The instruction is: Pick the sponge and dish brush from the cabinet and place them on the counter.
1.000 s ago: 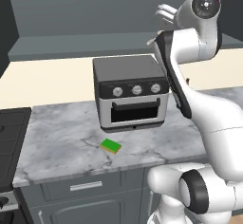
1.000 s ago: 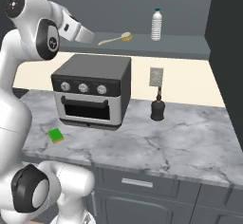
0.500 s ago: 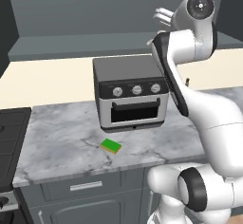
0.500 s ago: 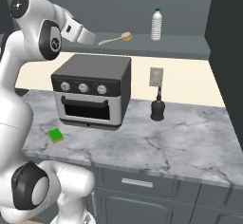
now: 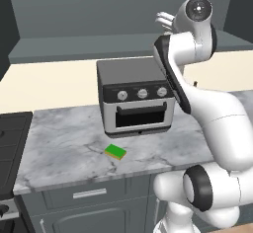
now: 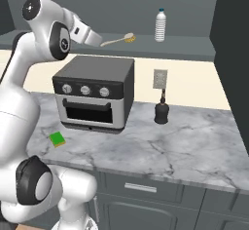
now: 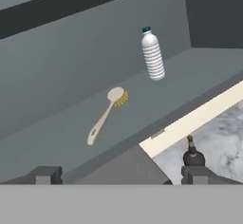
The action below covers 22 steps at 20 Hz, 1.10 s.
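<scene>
Dish brush (image 7: 105, 115) sits mid-frame in the hand view, lying flat on the grey shelf of the cabinet (image 7: 57, 137), round bristle head toward the upper right and pale handle running down to the lower left. In the right base view the brush (image 6: 119, 40) lies at upper centre, on the shelf above the toaster oven (image 6: 95, 94). Sponge (image 5: 115, 151) is down on the counter (image 5: 64, 148), lower centre of the left base view, just in front of the oven, green face up; it reads as delivered, so the brush looks like the job in hand.

Gripper (image 7: 121, 175) is spread wide, nothing between its two dark tips at the bottom of the hand view, and the brush lies well up the frame from them. From the right base view the hand (image 6: 83, 31) hangs at upper left, just short of the handle end.

Clear water bottle (image 7: 153, 55) stands upright on the same shelf, upper right of the brush head and apart from it. Small dark bottle (image 6: 161, 112) stands on the counter below the wall outlet (image 6: 160, 78).

Risks from here: that handle is thin and lies flat, so jaws closing too high could pinch air, and coming in too low could jam the tips on the shelf. It also runs on a slant across the hand view, so a poorly lined-up pinch could skid the brush deeper in or toward the bottle. A grip near one end may let it swing.
</scene>
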### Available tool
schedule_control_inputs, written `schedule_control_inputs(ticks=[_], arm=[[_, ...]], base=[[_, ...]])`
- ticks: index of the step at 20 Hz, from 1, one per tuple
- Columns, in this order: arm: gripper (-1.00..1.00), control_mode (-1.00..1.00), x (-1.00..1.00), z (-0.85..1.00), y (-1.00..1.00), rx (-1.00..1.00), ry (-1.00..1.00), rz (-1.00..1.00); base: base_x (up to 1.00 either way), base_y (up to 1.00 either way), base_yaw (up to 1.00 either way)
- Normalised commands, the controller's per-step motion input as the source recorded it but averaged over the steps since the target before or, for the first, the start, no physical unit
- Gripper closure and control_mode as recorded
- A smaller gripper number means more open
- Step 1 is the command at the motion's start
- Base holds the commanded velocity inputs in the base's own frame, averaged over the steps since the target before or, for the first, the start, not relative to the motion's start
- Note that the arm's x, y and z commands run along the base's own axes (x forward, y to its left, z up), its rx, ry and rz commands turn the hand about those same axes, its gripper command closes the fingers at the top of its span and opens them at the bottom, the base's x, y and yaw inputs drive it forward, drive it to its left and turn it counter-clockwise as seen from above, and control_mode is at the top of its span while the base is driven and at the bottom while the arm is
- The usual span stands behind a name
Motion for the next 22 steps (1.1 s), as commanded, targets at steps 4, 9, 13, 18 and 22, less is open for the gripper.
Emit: schedule_control_inputs(ticks=[4, 9, 13, 18, 22], arm=[[-1.0, -1.0, 0.39, -0.08, 0.0, 0.0, 0.03, 0.0], [-1.0, -1.0, 0.38, -0.11, 0.0, -0.01, 0.03, 0.0], [-1.0, -1.0, 0.4, -0.12, 0.0, -0.02, 0.03, 0.0], [-1.0, -1.0, 0.36, -0.11, -0.04, -0.03, 0.01, 0.0], [-1.0, -1.0, 0.35, -0.1, -0.06, -0.02, 0.0, 0.0]], base=[[0.0, 0.0, 0.0], [0.0, 0.0, 0.0], [0.0, 0.0, 0.0], [0.0, 0.0, 0.0], [0.0, 0.0, 0.0]])
